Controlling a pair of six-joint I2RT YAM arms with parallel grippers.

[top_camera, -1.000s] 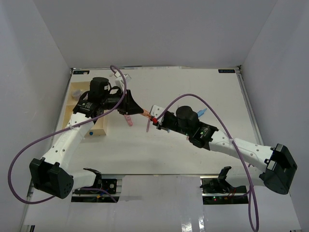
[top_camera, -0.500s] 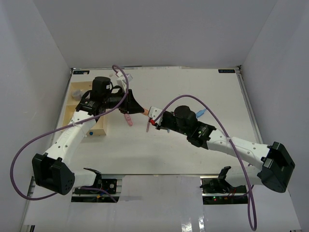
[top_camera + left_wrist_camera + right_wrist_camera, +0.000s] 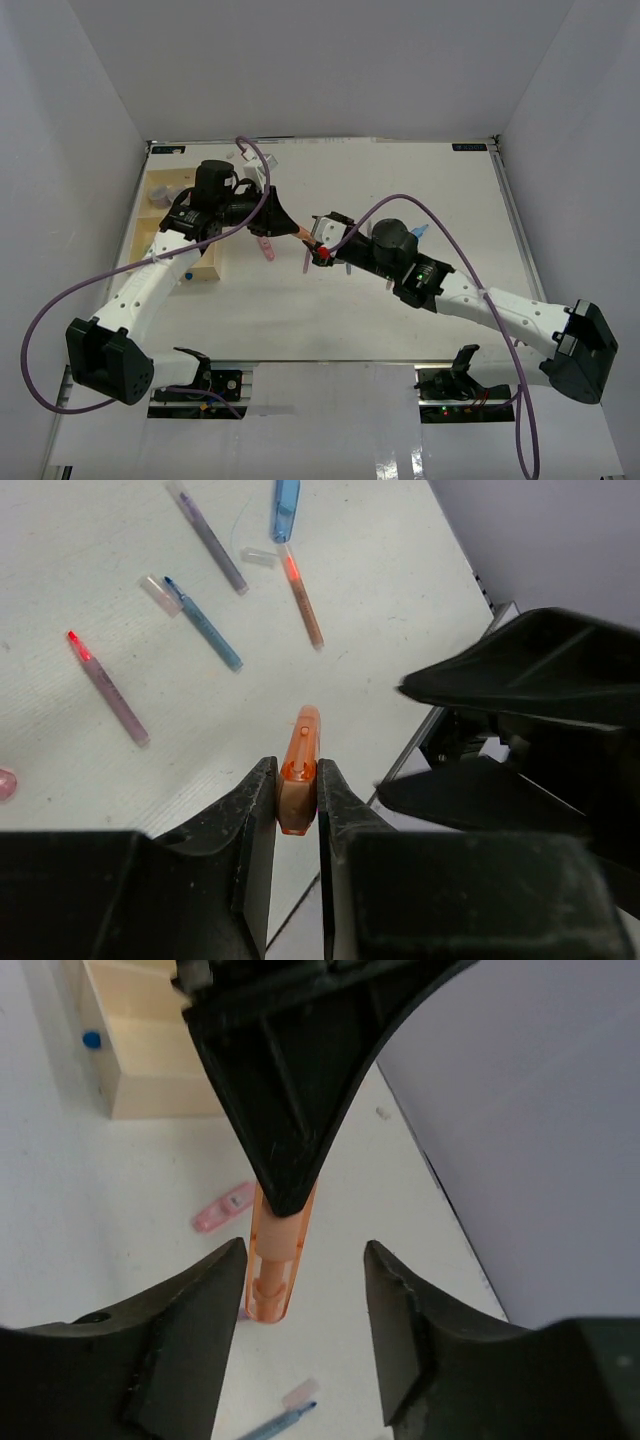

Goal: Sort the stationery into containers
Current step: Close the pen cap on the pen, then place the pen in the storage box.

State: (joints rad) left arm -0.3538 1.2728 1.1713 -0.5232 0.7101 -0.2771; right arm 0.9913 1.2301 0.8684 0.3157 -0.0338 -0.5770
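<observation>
One orange pen (image 3: 303, 735) was clamped at its end in the left gripper (image 3: 297, 785) above mid-table, tray (image 3: 205, 266) at its 9 o'clock, while the right gripper (image 3: 302, 1260) stood parted, fingers flanking the pen's free end.

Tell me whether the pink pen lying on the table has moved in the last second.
No. The pink pen lies just as far right of the tray's near corner.
</observation>
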